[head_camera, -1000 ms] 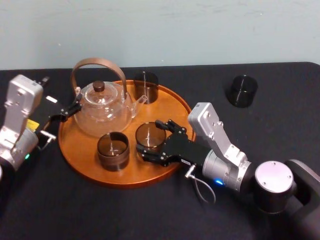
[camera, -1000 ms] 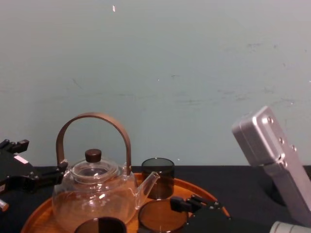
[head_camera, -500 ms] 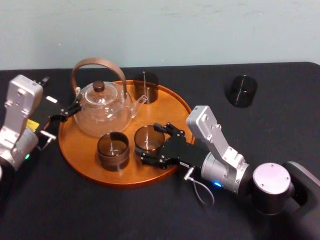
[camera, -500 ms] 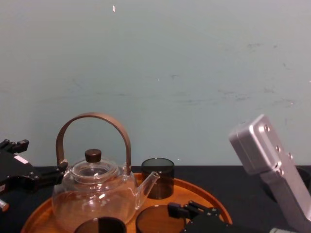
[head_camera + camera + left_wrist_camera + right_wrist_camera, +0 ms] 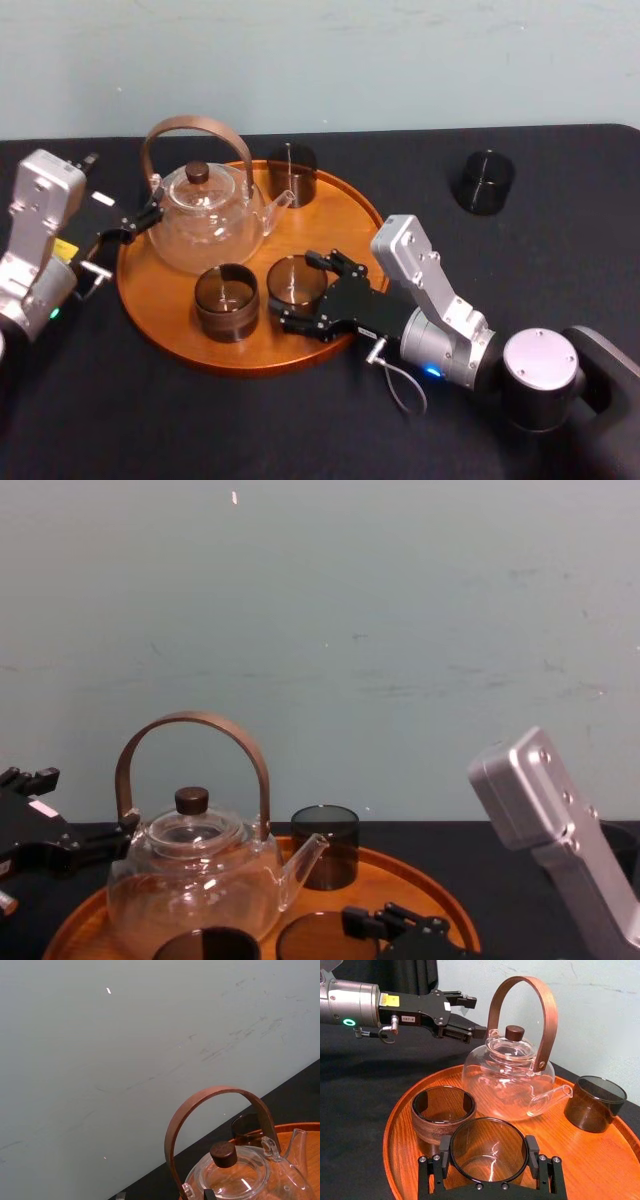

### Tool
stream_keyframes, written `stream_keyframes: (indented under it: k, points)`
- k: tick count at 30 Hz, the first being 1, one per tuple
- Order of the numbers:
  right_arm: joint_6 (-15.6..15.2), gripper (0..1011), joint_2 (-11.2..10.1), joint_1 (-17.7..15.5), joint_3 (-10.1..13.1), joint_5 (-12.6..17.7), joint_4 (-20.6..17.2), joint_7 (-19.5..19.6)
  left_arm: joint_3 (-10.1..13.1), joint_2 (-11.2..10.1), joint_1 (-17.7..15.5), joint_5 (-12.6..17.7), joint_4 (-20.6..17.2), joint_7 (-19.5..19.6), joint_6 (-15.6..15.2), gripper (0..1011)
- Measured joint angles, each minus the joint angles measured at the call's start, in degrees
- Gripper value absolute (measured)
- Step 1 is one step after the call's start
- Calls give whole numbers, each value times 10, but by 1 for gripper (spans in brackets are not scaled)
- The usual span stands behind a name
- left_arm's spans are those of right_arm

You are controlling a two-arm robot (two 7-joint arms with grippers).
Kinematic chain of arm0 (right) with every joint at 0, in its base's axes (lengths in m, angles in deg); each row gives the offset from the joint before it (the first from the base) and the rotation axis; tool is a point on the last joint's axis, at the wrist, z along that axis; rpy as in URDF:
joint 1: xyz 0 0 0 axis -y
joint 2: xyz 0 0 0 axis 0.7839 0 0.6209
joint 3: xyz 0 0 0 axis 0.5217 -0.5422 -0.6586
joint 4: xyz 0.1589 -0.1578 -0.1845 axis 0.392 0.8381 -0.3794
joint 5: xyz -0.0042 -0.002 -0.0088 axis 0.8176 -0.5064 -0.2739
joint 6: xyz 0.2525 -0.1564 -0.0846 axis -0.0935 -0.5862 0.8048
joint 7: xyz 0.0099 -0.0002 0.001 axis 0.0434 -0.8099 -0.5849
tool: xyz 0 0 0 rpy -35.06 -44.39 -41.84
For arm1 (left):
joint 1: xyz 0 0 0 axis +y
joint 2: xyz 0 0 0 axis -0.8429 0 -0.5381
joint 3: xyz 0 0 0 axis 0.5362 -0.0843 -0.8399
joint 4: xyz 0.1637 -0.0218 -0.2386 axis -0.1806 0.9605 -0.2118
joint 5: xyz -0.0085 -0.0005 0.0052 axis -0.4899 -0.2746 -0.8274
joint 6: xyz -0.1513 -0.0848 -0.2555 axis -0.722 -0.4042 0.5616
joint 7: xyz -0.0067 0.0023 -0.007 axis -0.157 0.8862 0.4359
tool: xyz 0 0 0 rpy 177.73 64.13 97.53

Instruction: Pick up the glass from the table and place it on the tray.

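My right gripper (image 5: 488, 1157) clasps the smoky round glass cup (image 5: 297, 281) over the round orange-brown wooden tray (image 5: 165, 310), just beside a second dark cup (image 5: 226, 300). Its base perhaps touches the wood; I cannot be sure. Next: lower gently, then release. The left gripper (image 5: 135, 225) idles by the clear glass teapot (image 5: 205, 215).

The right gripper (image 5: 304, 292) carries the glass (image 5: 294, 279) a little further left and nearer the robot over the tray (image 5: 160, 310), closer to the next glass (image 5: 226, 300). In the chest view it sits lower than before.
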Motion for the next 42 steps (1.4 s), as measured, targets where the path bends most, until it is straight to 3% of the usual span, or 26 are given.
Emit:
stream_keyframes:
  k: [38, 42]
  points:
    - [4, 905, 5, 3, -2, 2, 16, -1, 0, 0, 0, 0, 0, 0, 0, 1010]
    - [3, 971, 5, 3, -2, 1, 16, 0, 0, 0, 0, 0, 0, 0, 0, 1010]
